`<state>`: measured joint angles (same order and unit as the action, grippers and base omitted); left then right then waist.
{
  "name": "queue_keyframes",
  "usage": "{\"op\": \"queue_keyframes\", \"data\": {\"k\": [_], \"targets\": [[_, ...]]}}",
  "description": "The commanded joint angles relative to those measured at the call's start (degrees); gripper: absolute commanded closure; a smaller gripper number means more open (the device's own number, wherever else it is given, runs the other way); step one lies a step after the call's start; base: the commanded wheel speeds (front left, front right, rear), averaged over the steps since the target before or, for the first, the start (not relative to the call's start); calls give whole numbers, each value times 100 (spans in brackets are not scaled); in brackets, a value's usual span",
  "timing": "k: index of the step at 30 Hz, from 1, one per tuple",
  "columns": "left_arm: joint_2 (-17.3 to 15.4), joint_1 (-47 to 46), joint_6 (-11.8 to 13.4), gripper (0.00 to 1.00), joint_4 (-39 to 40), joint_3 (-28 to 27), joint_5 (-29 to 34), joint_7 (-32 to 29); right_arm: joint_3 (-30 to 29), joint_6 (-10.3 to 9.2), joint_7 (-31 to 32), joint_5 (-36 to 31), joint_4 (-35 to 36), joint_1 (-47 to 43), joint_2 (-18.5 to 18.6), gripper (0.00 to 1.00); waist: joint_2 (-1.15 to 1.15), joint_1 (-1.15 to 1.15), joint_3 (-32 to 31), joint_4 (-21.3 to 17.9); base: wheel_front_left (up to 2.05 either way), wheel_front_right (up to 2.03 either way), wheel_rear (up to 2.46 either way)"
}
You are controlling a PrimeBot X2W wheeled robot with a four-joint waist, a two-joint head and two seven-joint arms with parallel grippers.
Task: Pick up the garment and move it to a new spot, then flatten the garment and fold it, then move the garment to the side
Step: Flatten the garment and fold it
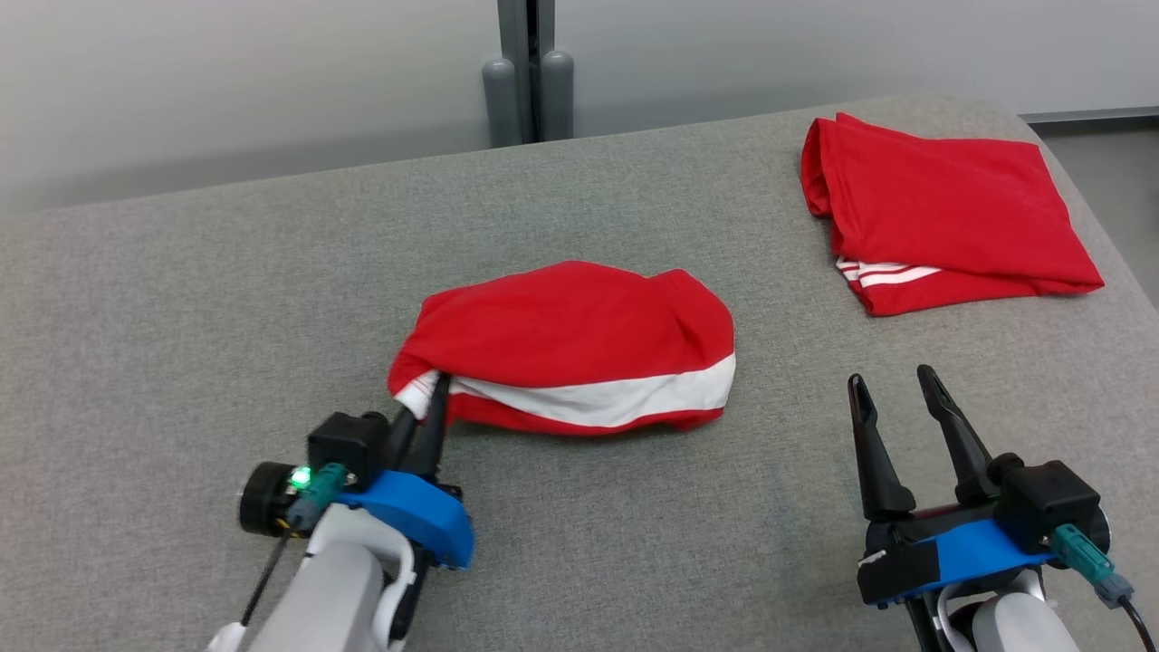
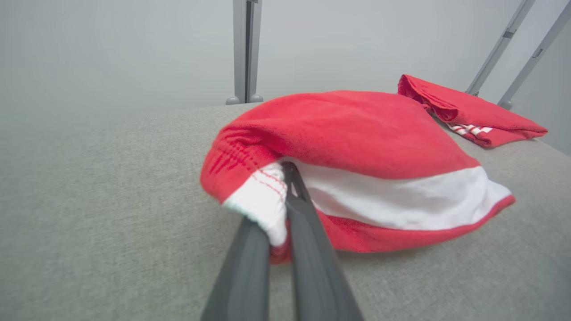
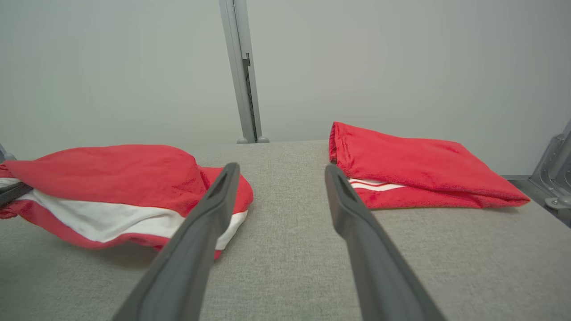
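Two red garments lie on the grey padded table (image 1: pixel 226 299). Ours is the rumpled garment (image 1: pixel 570 344) in the middle, a loose mound with a broad white band along its near side. The folded garment (image 1: pixel 942 217) sits well apart, at the far right.

The left gripper (image 1: pixel 440 385) has its fingers pressed together on the white corner at the garment's near left end, with the cloth pinched between them close to the tips. The right gripper (image 1: pixel 891 378) stands with its fingers spread, holding nothing, over bare table to the right of the mound.

We judge the pick-up to be just beginning, and the bite looks small. Since only a bit of hem sits near the fingertips, a quick lift could pull it free. We cannot tell how many layers are caught. If it is only one, the rest may drag over the rough cover and twist, which would make flattening harder. Lifted by one corner the cloth would hang long, and a careless swing to the right could brush the folded garment.

We can read no brand, label or lettering on either garment; we see only white stripes and red stitching on the pinched corner.
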<state>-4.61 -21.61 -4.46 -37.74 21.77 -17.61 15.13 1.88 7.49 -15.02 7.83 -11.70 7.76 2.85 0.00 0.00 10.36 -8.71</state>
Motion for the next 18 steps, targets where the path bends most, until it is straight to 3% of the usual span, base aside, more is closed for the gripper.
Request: {"op": "queue_keyframes", "data": {"k": [1,9,18], "targets": [[-106,-65,41,100,100,-149,54,0,12,1,-19,24,4,-40,7,0,0,0,-8,32,0,0,0],[-475,570,-29,100,634,-832,397,0,64,1,-19,90,-69,-95,8,0,0,0,-151,175,0,0,0],[-361,1644,-158,100,821,-1065,551,0,3,1,-19,144,-110,-222,10,0,0,0,-264,316,0,0,0]]}}
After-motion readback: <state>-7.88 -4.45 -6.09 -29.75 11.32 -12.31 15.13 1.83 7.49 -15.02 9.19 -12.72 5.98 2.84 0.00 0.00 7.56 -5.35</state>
